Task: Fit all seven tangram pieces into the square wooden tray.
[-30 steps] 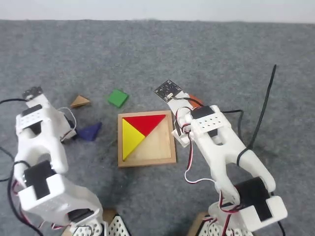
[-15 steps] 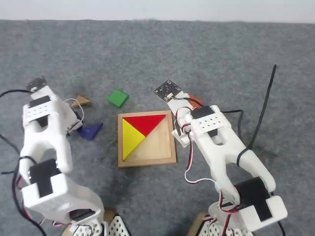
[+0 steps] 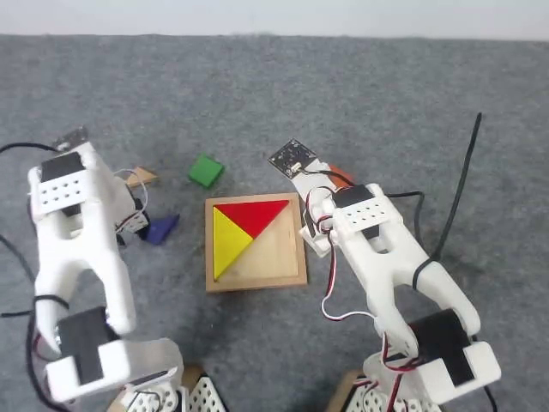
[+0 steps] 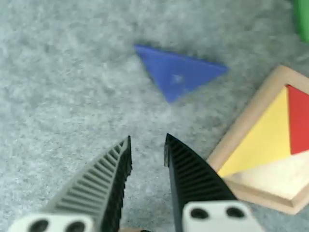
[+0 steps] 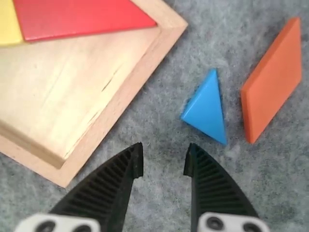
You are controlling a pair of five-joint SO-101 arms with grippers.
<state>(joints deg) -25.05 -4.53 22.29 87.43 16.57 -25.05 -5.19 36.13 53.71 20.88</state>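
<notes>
1. High view: I see the square wooden tray (image 3: 257, 281) between the arms, with a red triangular piece (image 3: 255, 215) and a yellow triangular piece (image 3: 225, 241) seated in it. A green square block (image 3: 205, 170), a tan wooden triangle (image 3: 143, 176) and a dark blue triangular piece (image 3: 160, 227) lie on the grey carpet (image 3: 386, 103) toward the left arm.
2. Left wrist view: the left gripper (image 4: 147, 140) has its jaws narrowly apart and empty. The dark blue triangle is near the tips, not touching.
3. Right wrist view: the right gripper (image 5: 164, 147) has its jaws parted (nothing held). A light blue triangular piece (image 5: 206, 108) lies near the tips, with an orange parallelogram piece (image 5: 272, 79) just beside it.

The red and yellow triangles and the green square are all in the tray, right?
No: the red triangle and yellow triangle sit in the tray, but the green square lies outside it on the table, per the high view.
</notes>
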